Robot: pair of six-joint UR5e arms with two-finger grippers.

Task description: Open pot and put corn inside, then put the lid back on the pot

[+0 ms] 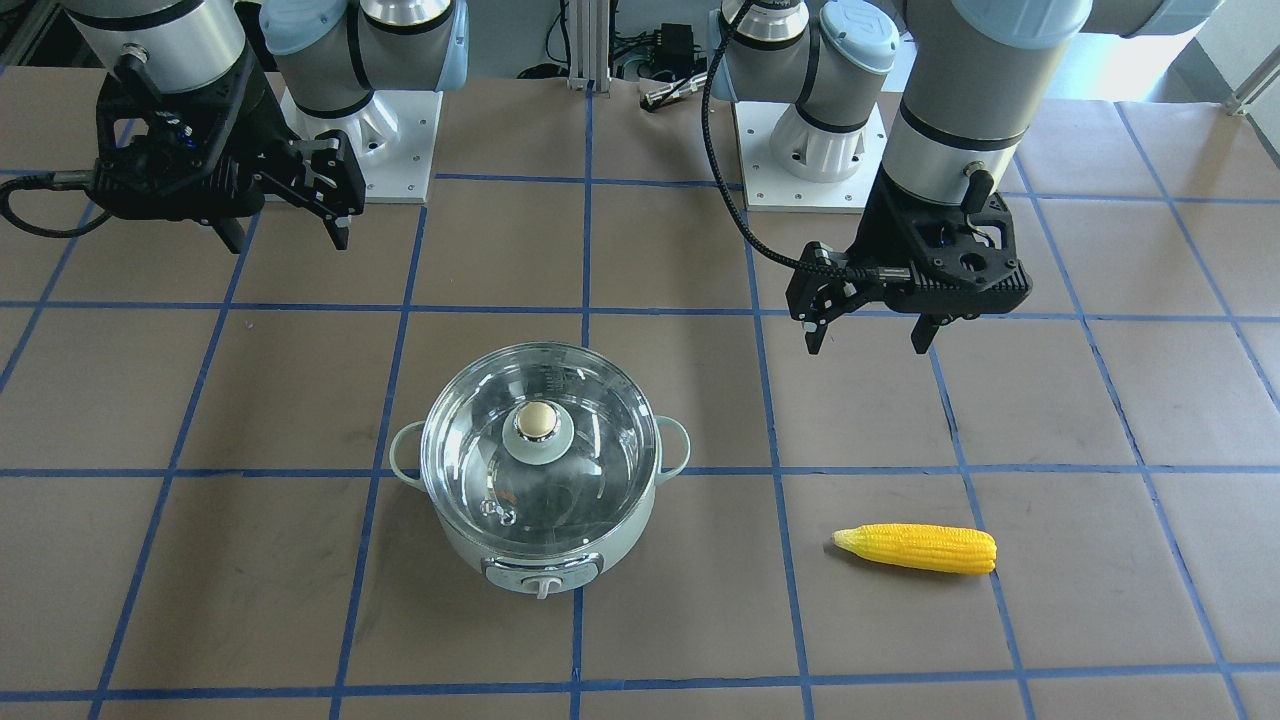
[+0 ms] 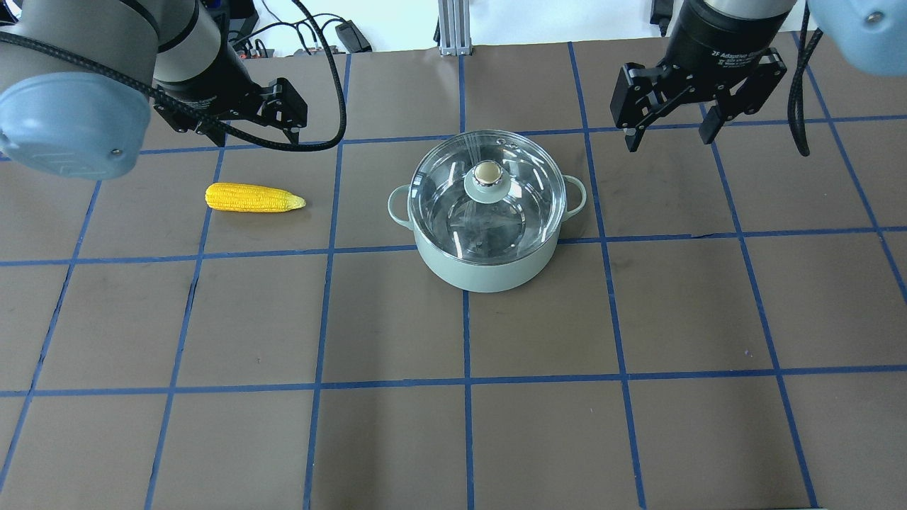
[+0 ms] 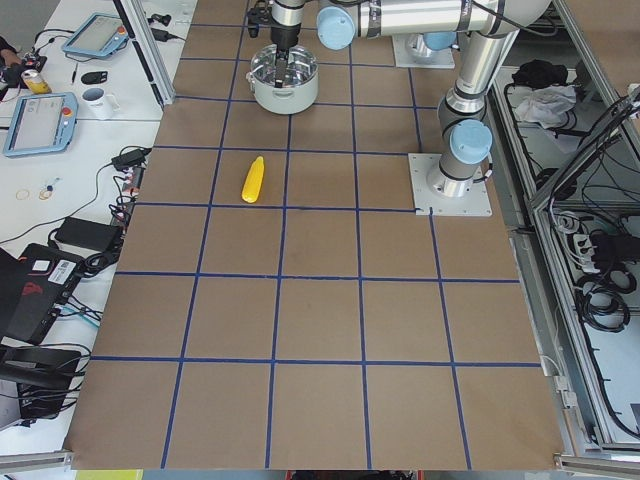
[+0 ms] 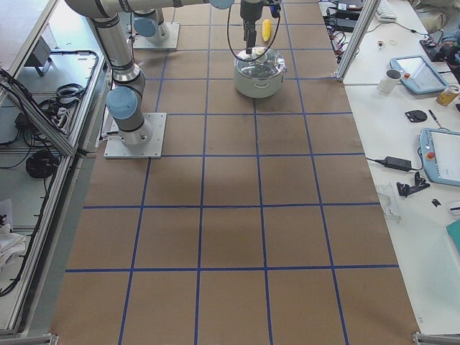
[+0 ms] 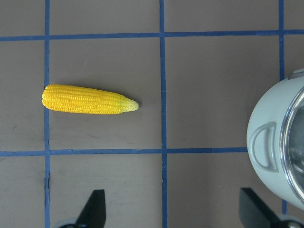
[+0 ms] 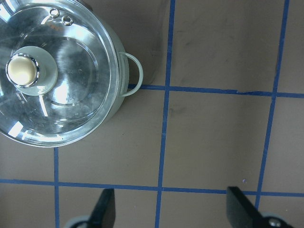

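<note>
Pot [image 2: 489,273]: mint green, centre of overhead frame, on bench [image 2: 638,319]; glass lid [image 2: 514,212] seated on it. Corn [image 2: 254,198]: lying flat at left, well apart from pot. Left fingers [image 1: 815,330]: spread, empty, upper left. Right fingers [image 2: 628,138]: spread, empty, upper right.

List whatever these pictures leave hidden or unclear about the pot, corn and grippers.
- Pot: cut by the left wrist view's right edge.
- Lid: cut by the right wrist view's top-left corner.
- Dial: unseen overhead, on the pot's far side.
- Corn: tiny in the right side view; tip unclear.
- Left gripper: mostly cut by its wrist view's bottom edge.
</note>
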